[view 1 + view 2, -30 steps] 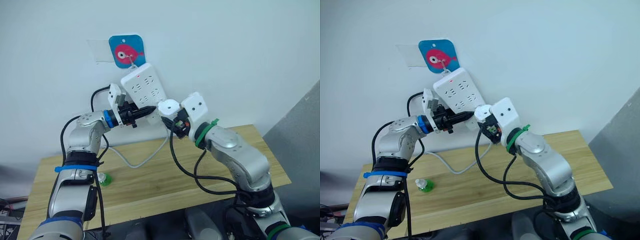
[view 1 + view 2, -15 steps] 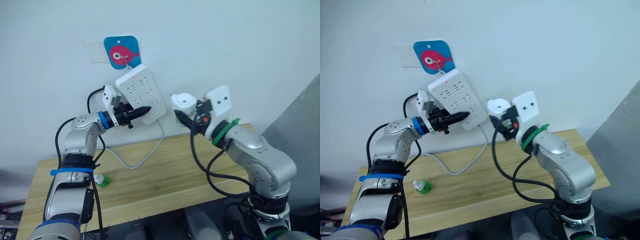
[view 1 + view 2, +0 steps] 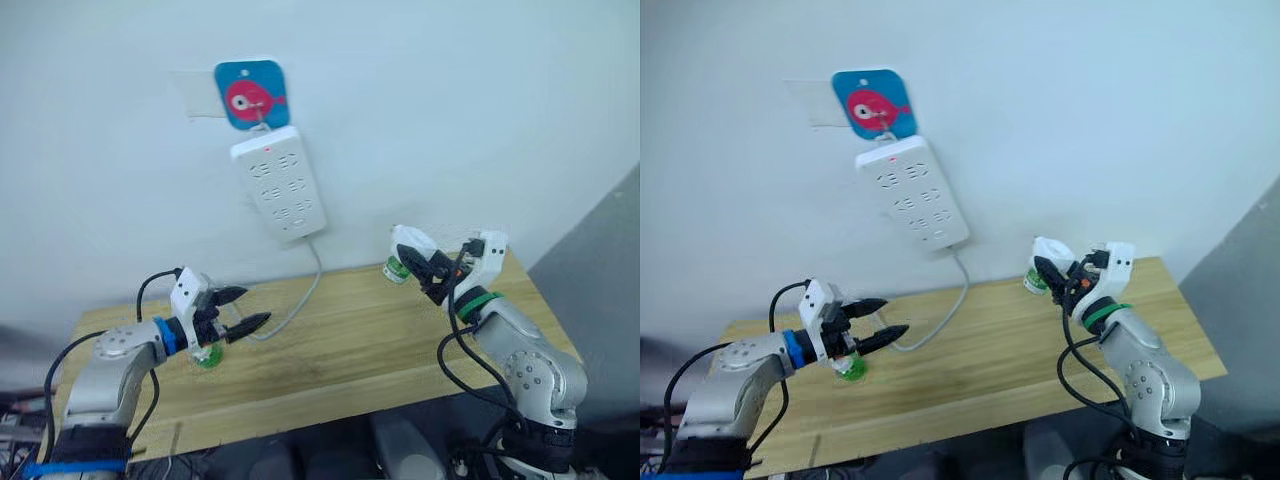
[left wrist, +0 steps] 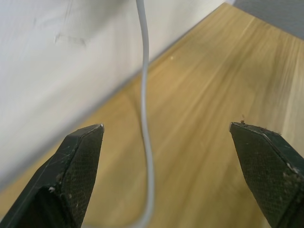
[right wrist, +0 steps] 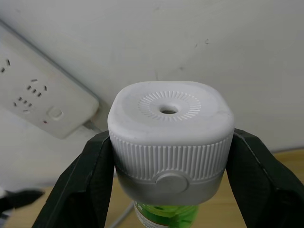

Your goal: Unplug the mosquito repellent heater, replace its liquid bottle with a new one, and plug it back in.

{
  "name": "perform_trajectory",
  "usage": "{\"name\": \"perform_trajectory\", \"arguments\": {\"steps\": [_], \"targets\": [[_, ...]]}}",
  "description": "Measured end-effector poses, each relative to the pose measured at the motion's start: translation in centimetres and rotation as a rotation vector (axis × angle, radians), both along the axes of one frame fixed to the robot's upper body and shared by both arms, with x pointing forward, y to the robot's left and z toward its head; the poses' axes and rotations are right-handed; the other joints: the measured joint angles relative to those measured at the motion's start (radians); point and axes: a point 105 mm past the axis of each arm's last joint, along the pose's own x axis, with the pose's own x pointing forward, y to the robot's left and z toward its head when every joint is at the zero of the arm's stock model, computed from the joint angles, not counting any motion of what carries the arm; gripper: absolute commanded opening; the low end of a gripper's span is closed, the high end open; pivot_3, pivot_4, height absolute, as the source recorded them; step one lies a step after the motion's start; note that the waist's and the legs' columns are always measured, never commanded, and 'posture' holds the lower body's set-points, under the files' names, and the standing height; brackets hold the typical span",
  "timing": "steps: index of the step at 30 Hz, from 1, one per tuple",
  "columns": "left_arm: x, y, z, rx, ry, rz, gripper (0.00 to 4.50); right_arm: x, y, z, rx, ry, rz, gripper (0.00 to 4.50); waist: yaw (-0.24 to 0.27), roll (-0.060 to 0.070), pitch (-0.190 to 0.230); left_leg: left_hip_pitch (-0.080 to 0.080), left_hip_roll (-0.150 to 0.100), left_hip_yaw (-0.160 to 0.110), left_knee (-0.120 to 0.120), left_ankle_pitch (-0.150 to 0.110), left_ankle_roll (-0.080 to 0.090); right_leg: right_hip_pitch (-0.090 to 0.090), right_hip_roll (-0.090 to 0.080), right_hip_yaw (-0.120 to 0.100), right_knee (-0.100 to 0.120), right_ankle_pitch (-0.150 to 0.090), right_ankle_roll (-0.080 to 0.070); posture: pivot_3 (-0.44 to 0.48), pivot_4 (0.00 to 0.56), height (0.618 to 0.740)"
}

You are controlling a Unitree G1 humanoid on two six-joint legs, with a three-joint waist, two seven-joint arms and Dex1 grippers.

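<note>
- Right gripper point(image 5: 169, 156) clamped on heater point(image 5: 170, 133), green bottle point(image 5: 166, 212) under it, held above the table's point(image 3: 360, 350) far right edge, clear of the power strip point(image 3: 279, 182) on the wall
- Left gripper point(image 3: 240, 311) spread, nothing held, hovering over small green bottle point(image 3: 849, 368) near white cord point(image 4: 145, 118)
</note>
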Motion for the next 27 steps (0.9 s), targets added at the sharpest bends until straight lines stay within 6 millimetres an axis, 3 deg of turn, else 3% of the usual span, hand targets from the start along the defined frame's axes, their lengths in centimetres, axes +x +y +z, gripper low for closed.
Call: {"name": "perform_trajectory", "arguments": {"steps": [4, 11, 21, 27], "targets": [[-1.3, -4.3, 2.7, -0.008, -0.134, -0.142, 4.46, 0.2, -0.1, -0.5, 0.161, 0.075, -0.004, 2.95, 0.048, 0.001, 0.005, 0.001, -0.002, 0.0, 0.001, 0.0, 0.0, 0.001, 0.0, 0.0, 0.0, 0.0, 0.0, -0.163, 0.194, 0.74], [2.0, -11.9, 5.5, -0.136, -0.34, -0.199, 4.46, 0.3, -0.5, -0.1, 0.476, 0.18, 0.012, 2.95, 0.068, -0.001, 0.008, 0.0, -0.003, 0.002, 0.002, 0.0, 0.0, 0.002, 0.002, -0.001, -0.001, 0.002, 0.0, -0.165, 0.205, 0.74], [3.9, -16.8, 4.5, -0.218, -0.363, -0.223, 4.46, -0.6, 0.2, 0.7, 0.649, 0.236, 0.049, 2.95, 0.054, 0.0, 0.011, 0.0, -0.002, 0.007, 0.001, -0.001, 0.001, 0.001, 0.008, 0.0, -0.003, 0.001, -0.001, -0.196, 0.205, 0.74], [4.7, -17.6, 5.0, -0.238, -0.393, -0.213, 4.46, -0.7, 1.5, 0.9, 0.676, 0.252, 0.085, 2.95, 0.054, 0.0, 0.011, 0.0, -0.002, 0.01, 0.001, -0.001, 0.001, 0.001, 0.009, 0.0, -0.004, 0.001, 0.0, -0.203, 0.199, 0.74]]}}
